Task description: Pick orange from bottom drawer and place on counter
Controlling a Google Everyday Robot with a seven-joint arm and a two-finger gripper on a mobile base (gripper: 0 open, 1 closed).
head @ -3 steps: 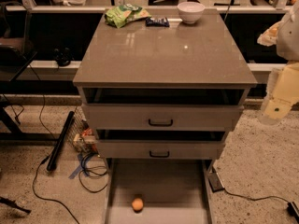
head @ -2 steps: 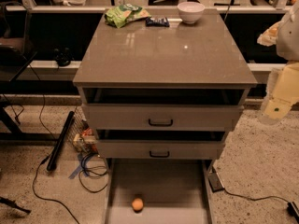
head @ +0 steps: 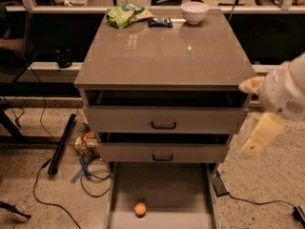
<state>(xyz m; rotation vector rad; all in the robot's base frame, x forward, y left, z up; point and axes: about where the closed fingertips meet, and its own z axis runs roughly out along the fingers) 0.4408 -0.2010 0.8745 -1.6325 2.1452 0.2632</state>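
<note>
Firstly, the orange (head: 139, 209) lies on the flat floor of the bottom drawer (head: 167, 185), which is pulled out. It sits close to the drawer's front edge, a little left of the middle, and touches neither side wall. I judge it light, firm and round, with a smooth skin, so it can roll away on the plain floor if it is pushed from one side only. A good hold would come from above, across its widest part, with moderate pressure, because too much force may bruise it.

The gripper (head: 260, 133) hangs at the right side of the cabinet, outside it, at about the height of the two upper drawers (head: 163, 124). It is well apart from the orange, higher and far to the right, and it holds nothing. It is open. To reach the fruit it would have to go down and left, over the drawer's right wall.

Farther back, the counter (head: 162, 56) has much free surface near its front edge. Along its far edge stand a green snack bag (head: 127, 15), a dark packet (head: 159, 22) and a white bowl (head: 194, 12).
</note>
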